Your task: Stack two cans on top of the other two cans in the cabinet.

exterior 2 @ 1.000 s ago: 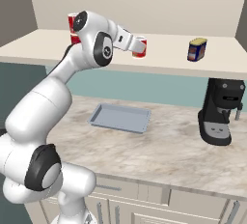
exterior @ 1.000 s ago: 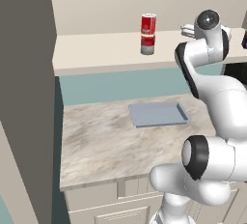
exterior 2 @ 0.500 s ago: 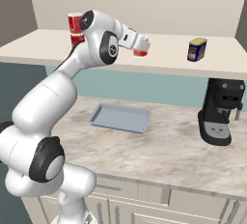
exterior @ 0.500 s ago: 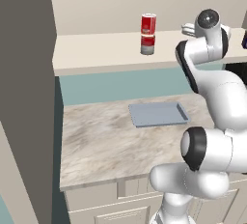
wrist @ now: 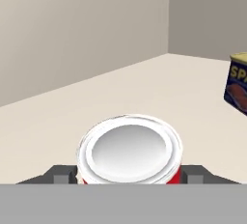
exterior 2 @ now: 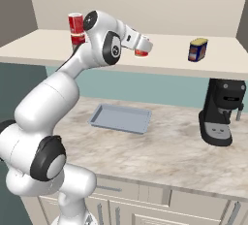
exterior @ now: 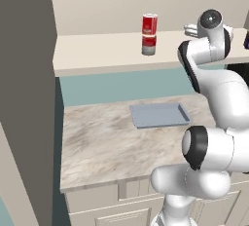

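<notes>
My gripper [exterior 2: 142,49] is shut on the orange-red can [exterior 2: 141,51] and holds it low over the shelf of the cabinet [exterior 2: 164,66], near its middle. In the hand view the can's silver top [wrist: 130,147] sits between my fingertips [wrist: 62,174]. The red can with a white band [exterior 2: 75,23] stands stacked on the red and grey can [exterior 2: 77,39] at the shelf's left; this stack [exterior: 149,34] also shows in the left base view. The dark blue can [exterior 2: 197,49] stands alone to the right of my held can, and in the hand view the blue can [wrist: 237,85] sits at the right edge.
A grey tray [exterior 2: 120,118] lies on the marble counter [exterior 2: 169,146] below the shelf. A black coffee machine [exterior 2: 223,115] stands at the counter's right. The cabinet's side wall [exterior 2: 242,23] closes the shelf on the right, and a tall dark panel [exterior: 24,98] stands at the left.
The arm's joints have turned slightly. The held can has stayed at almost the same spot over the shelf, dipping a little.
</notes>
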